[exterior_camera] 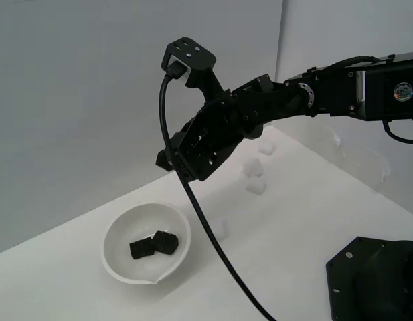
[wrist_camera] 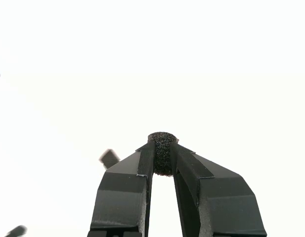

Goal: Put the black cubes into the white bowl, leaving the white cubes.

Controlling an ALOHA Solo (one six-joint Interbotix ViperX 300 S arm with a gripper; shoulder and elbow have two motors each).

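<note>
the tool [wrist_camera: 162, 158] is clamped on one of the black cubes [wrist_camera: 162, 153], a rough dark block pinched between the two fingertips [wrist_camera: 145, 157] in the wrist view. in the exterior view the arm [exterior_camera: 340, 85] reaches in from 3 o'clock and holds the tool [exterior_camera: 171, 160] in the air, above the white bowl [exterior_camera: 116, 257] and toward its 1 o'clock side; the held cube cannot be made out there.

the bowl sits on the white surface [exterior_camera: 293, 221] at about 8 o'clock in the exterior view, its pouring lip facing 6 o'clock. two black cubes [exterior_camera: 152, 245] lie inside it, touching each other near the middle.

the white cubes [exterior_camera: 256, 185] stay on the surface outside the bowl: one just beside the rim at its 2 o'clock, and three more farther off toward 1 o'clock, partly hidden behind the arm. a black cable [exterior_camera: 206, 227] hangs from the wrist past the bowl's 3 o'clock edge.
</note>
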